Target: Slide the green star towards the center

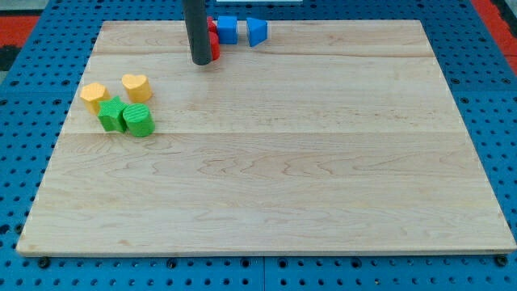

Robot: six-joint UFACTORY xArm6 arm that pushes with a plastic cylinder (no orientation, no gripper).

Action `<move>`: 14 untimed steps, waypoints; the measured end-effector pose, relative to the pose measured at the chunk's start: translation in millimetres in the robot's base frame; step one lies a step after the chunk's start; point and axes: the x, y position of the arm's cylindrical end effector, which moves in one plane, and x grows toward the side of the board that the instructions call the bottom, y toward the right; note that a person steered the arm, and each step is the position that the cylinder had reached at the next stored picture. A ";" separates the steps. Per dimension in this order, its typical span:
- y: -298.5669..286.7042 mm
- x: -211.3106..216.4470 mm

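Note:
The green star [111, 114] lies at the view's left on the wooden board [266, 178]. A green round block [138, 120] touches its right side. A yellow hexagon block [94, 94] sits just above-left of the star and a yellow heart block [136, 86] above-right. My tip [201, 61] is near the view's top, well to the upper right of the green star, right next to a red block [214, 44] partly hidden behind the rod.
Two blue blocks sit at the view's top edge of the board: a blue squarish block [228, 29] next to the red one and a blue triangle-like block [257, 31] to its right. Blue pegboard [24, 97] surrounds the board.

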 end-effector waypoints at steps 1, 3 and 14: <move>5.5 26.8; 5.2 147.2; 66.8 47.1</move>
